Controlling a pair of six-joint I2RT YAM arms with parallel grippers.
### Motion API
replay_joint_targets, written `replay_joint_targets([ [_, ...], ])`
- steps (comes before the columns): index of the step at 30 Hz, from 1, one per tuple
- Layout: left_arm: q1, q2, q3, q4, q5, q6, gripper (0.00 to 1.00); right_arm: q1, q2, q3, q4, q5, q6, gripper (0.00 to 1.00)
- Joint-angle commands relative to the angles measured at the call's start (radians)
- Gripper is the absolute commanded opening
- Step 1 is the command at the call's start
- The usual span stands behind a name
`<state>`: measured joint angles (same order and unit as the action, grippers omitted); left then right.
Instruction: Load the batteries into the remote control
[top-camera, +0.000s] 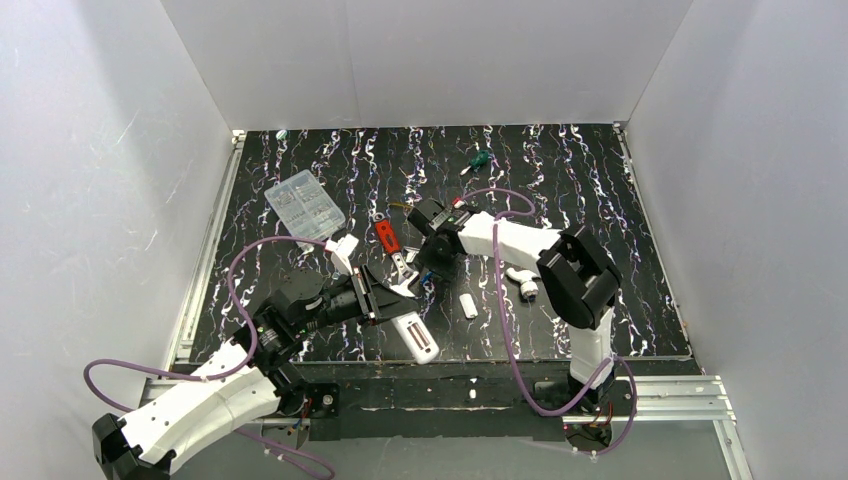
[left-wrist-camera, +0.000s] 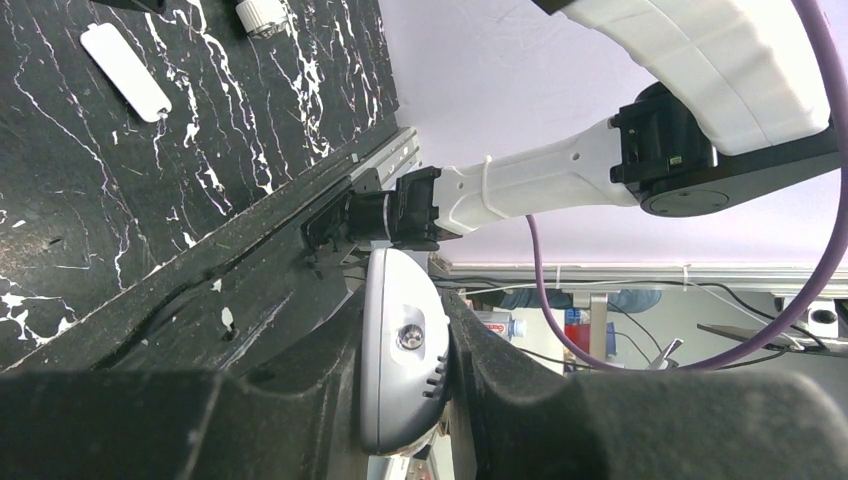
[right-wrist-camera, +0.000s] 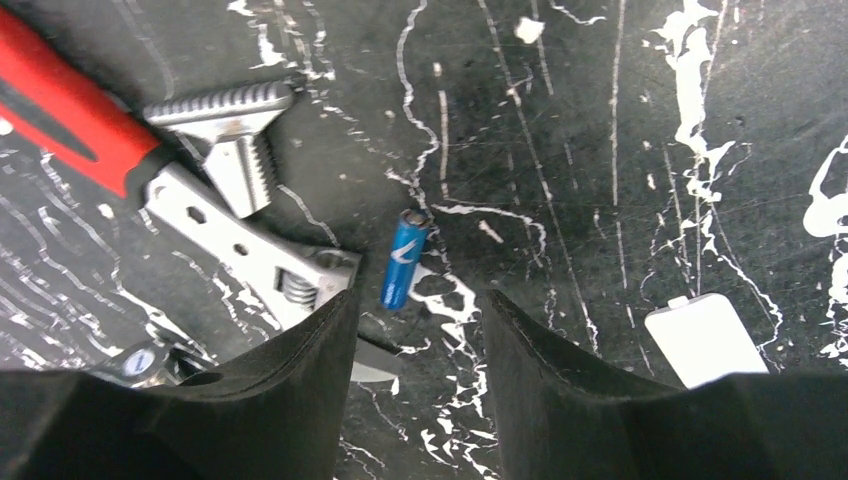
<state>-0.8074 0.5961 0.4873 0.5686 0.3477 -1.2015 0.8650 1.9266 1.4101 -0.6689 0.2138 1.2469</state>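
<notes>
My right gripper (right-wrist-camera: 420, 385) hovers low over the black white-veined tabletop (right-wrist-camera: 620, 130), its fingers parted about midway and gripping nothing. The small blue cylindrical battery with silvery ends (right-wrist-camera: 403, 258) lies on the tabletop just ahead of the gap, nearly in line with it. The steel adjustable wrench with a red handle (right-wrist-camera: 235, 250) lies just beside the battery on my left-finger side. A flat white plastic plate (right-wrist-camera: 705, 338), perhaps the battery cover, lies off to the other side.

My left gripper (left-wrist-camera: 402, 425) is clamped on the white oblong plastic remote control (left-wrist-camera: 398, 320), seen end-on, and holds it off the table.

I judge the battery light, rigid and smooth, so it may roll or squirt out of a careless pinch. I would grip it across the middle of its barrel. The wrench head leaves my left finger little room.
</notes>
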Motion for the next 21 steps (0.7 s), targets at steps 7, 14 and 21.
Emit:
replay_joint_targets([
  [7, -0.003, -0.034, 0.046, 0.025, 0.008, 0.015, 0.00, -0.020, 0.047, 0.059, -0.055, -0.026, 0.060, 0.56],
  [14, -0.004, -0.042, 0.043, 0.019, 0.007, 0.016, 0.00, -0.023, 0.116, 0.154, -0.137, -0.036, 0.050, 0.51],
  [21, -0.003, -0.058, 0.042, 0.005, 0.002, 0.023, 0.00, -0.023, 0.127, 0.176, -0.163, -0.037, 0.054, 0.48],
])
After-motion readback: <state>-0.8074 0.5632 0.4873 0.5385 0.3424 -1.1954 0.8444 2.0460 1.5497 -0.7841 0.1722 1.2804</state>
